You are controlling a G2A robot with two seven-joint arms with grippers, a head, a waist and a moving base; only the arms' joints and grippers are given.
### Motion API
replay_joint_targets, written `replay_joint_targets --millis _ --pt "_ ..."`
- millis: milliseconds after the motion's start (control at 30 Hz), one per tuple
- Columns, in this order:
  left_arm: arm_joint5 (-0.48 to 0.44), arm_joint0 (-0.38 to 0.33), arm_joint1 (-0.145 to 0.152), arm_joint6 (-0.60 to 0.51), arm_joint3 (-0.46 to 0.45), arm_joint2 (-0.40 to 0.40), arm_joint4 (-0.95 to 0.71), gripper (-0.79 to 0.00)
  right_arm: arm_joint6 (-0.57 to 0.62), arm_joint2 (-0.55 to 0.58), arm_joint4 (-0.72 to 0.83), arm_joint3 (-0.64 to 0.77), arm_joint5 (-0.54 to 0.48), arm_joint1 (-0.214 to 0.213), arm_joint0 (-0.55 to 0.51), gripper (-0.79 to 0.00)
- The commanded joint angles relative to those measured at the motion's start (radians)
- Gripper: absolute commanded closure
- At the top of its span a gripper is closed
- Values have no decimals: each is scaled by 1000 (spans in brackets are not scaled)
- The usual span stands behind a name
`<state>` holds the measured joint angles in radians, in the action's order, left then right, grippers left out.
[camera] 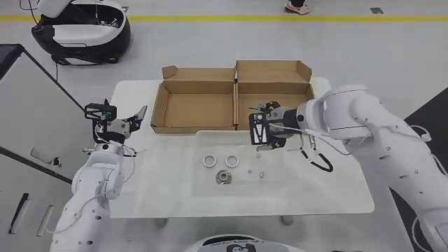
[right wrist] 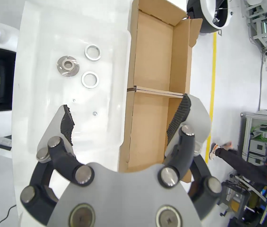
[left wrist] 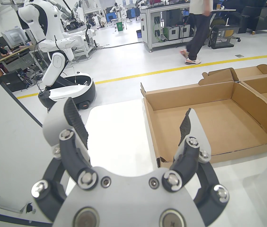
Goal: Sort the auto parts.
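Overhead, a ring (camera: pixel 208 160), a second ring (camera: pixel 232 160) and a flanged hub (camera: pixel 223 177) are lying close together on the table (camera: pixel 175 189), near the front of the left box (camera: pixel 192 108) and the right box (camera: pixel 246 112), both sitting empty. The right pincer (camera: pixel 264 126) is hanging over the right box's front wall.

From the left wrist, the left pincer (left wrist: pixel 129 105) is gaping, grasping nothing, beside the left box.

From the right wrist, the right pincer is spreading wide, released; dropping straight down, it is risking a knock on the cardboard. Both rings are looking thin, flat and shiny, so fingers are probably going to skid over them or flick them off. A tiny bit (right wrist: pixel 74 100) and a speck (right wrist: pixel 95 113) are looking easy to lose.
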<state>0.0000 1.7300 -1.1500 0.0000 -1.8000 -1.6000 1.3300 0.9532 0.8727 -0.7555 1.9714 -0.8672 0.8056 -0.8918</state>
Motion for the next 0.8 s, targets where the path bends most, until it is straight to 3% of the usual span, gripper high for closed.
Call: replay_joint_targets --millis 0,433,767 --pt "0 0 0 0 0 0 0 -785 2 -55 12 -9 2 -19 40 -785" --pt "0 0 0 0 0 0 0 -785 -17 -336 59 -95 -17 -101 242 -785" --pt "0 0 0 0 0 0 0 -785 -24 -482 108 -120 -23 -113 333 -785"
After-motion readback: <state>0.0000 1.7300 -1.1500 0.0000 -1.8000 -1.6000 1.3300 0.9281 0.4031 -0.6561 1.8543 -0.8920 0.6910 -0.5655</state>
